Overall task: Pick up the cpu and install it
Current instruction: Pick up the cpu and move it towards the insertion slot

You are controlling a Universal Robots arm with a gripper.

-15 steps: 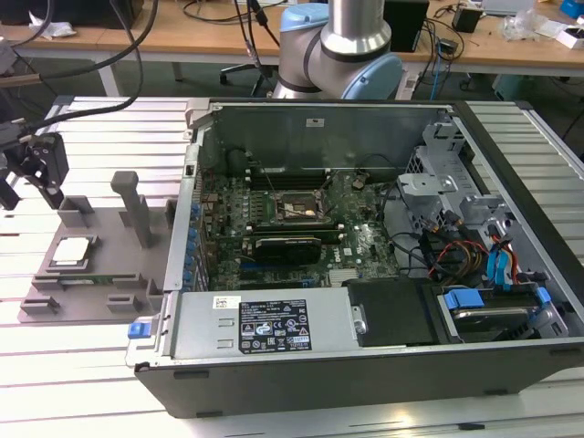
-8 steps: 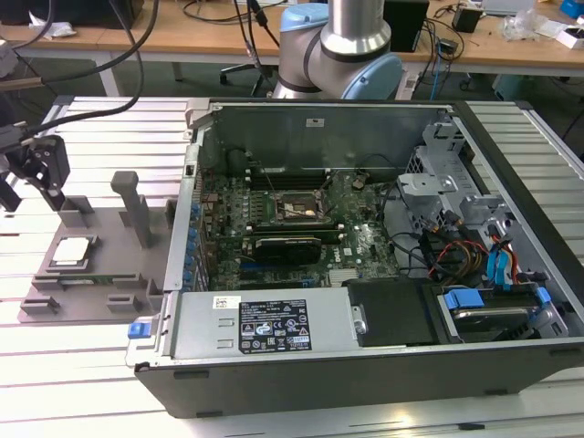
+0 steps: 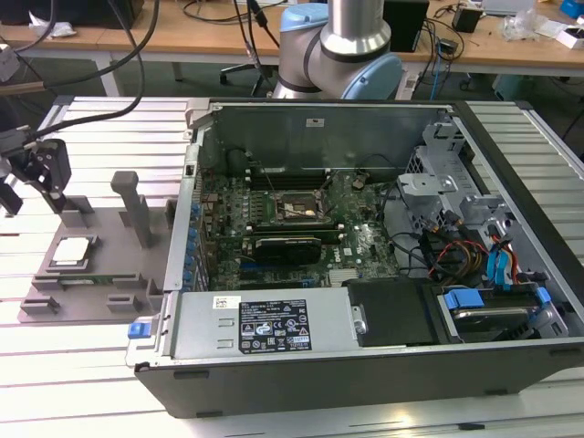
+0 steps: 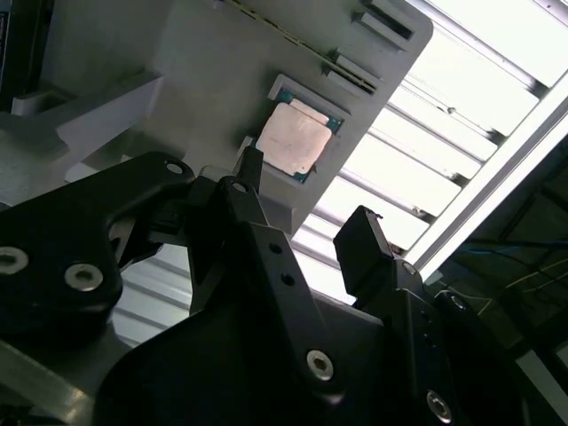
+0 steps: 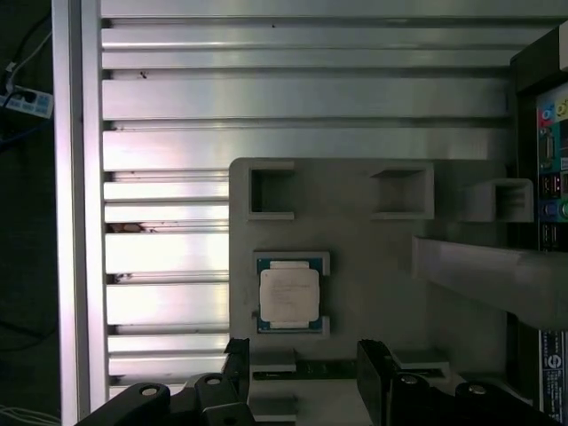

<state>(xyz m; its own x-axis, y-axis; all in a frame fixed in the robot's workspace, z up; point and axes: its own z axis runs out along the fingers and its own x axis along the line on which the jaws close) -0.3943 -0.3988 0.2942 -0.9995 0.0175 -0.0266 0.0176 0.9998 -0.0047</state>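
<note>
Hovering gripper point(image 3: 35, 187), jaws part open w/ nothing held, at 11 o'clock of cpu point(image 3: 73, 253) in exterior view. Cpu flat in tray point(image 3: 111, 266) pocket. Poss. risk: off-centre approach, finger hits pocket rim, chip tips.

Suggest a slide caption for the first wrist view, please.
Open claw near the cpu seated in its grey fixture tray.

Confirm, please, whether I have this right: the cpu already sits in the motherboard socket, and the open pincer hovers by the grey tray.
Not quite: the cpu lies in its recess on the grey tray, not in the motherboard socket, as the first wrist view shows. The open pincer does hover by that tray.
</note>
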